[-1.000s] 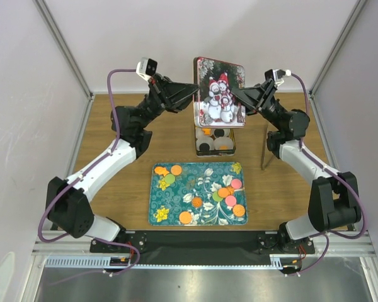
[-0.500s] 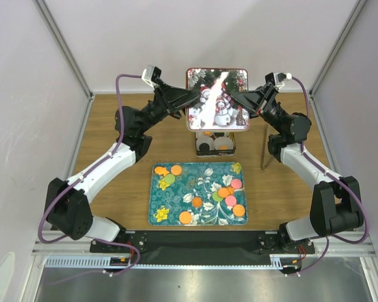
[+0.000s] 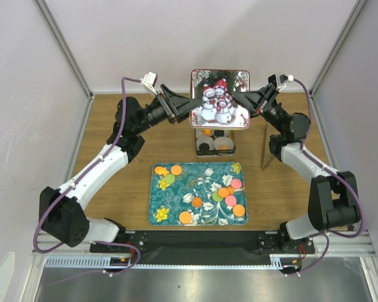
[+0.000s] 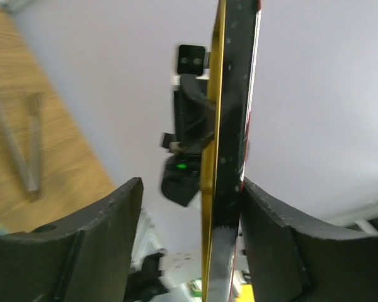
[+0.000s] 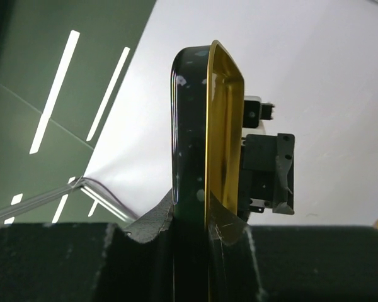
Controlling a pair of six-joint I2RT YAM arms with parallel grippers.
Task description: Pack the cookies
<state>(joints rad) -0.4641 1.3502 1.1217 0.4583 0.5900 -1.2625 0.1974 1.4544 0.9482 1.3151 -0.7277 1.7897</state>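
Well apart: cookies (image 3: 225, 192), right end effector (image 3: 246, 101).

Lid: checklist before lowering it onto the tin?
1. Right gripper clamped on lid: ok, its fingers press both faces in the right wrist view.
2. Left gripper clamped on lid: not ok, jaws wide, lid against one finger, with a gap to the other.
3. Lid centred over tin: cannot tell, in the top view it covers only the tin's far end.
4. All cookies packed: not ok, many lie on the tray.
5. Tin open and unobstructed: ok, its contents show from above.
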